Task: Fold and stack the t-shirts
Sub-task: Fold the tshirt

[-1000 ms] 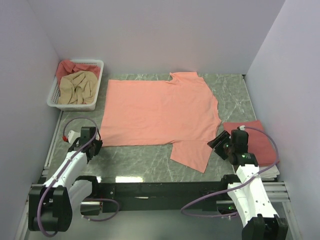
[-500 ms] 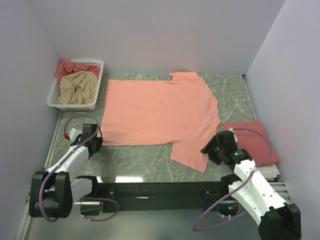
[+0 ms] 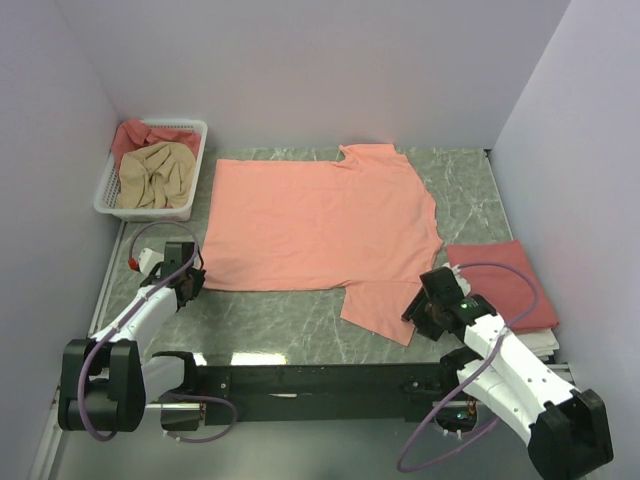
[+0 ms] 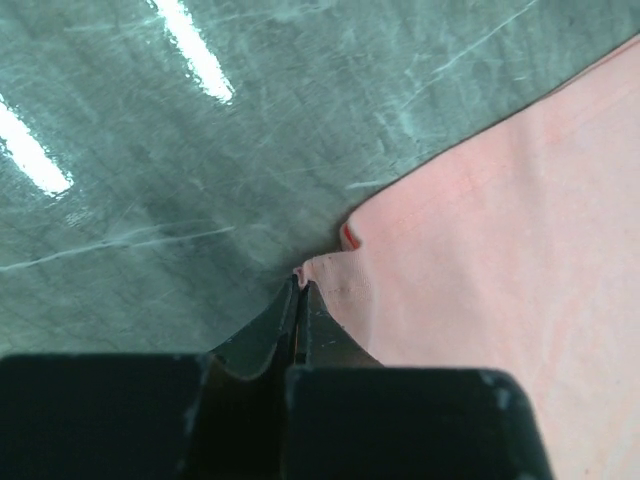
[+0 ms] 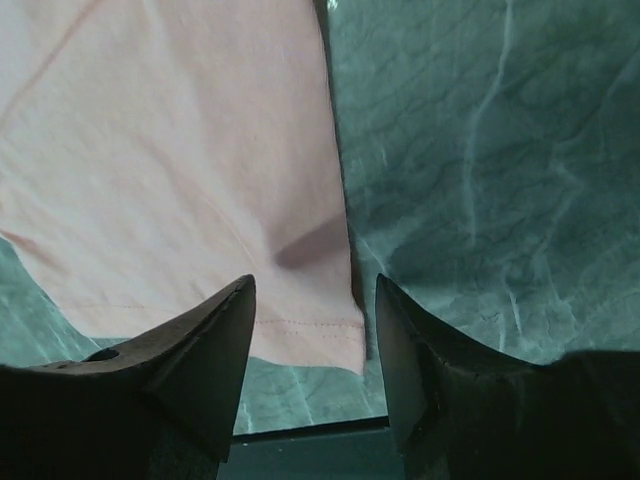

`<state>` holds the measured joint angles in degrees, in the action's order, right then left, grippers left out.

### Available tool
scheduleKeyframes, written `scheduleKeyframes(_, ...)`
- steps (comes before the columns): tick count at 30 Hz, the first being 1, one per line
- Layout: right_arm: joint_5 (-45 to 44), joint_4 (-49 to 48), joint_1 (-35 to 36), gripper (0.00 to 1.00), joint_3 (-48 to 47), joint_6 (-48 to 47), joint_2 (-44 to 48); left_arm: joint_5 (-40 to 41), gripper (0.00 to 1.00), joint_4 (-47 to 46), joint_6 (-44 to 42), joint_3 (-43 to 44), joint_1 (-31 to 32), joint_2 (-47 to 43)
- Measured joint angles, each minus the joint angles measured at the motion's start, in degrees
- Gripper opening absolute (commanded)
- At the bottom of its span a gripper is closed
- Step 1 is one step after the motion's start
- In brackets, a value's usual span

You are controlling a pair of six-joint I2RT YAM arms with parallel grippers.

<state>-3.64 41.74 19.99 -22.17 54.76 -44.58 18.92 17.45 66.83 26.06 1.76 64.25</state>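
Observation:
A salmon-pink t-shirt (image 3: 320, 225) lies spread flat on the green marbled table (image 3: 280, 320). My left gripper (image 3: 192, 283) sits low at the shirt's near left corner. In the left wrist view this gripper (image 4: 301, 282) is shut, pinching the tip of that corner of the pink cloth (image 4: 500, 250). My right gripper (image 3: 420, 305) is at the near sleeve's outer corner. In the right wrist view it (image 5: 315, 282) stands open, with the stitched hem corner of the sleeve (image 5: 180, 150) lying between its fingers. A folded rose-red t-shirt (image 3: 505, 285) lies at the right.
A white lattice basket (image 3: 195, 165) at the back left holds a crumpled beige t-shirt (image 3: 155, 175) and a rose-red one (image 3: 135, 135). White walls close in the table on three sides. The black arm rail (image 3: 320, 380) runs along the near edge.
My left gripper has closed on the shirt's near left corner. My right gripper has moved left and down, onto the near sleeve's corner, staying open.

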Motion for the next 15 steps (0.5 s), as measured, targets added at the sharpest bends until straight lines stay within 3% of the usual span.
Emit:
scheduleKeyframes(4, 0.07, -0.11, 2.86, 0.52, 0.07, 1.88, -2.97, -0.07, 0.01, 0.09, -0.33, 0.37, 0.00, -0.61)
scheduleKeyframes(9, -0.04, -1.16, 4.87, 0.03, 0.15, 3.43, -5.20, -0.07, 0.01, 1.01, -1.64, 1.49, 0.00, -1.62)
scheduleKeyframes(15, -1.33, 1.20, 5.01, 0.00, -0.74, 3.74, -3.43, 0.07, 0.01, 2.51, -2.69, 2.86, 0.00, -4.81)
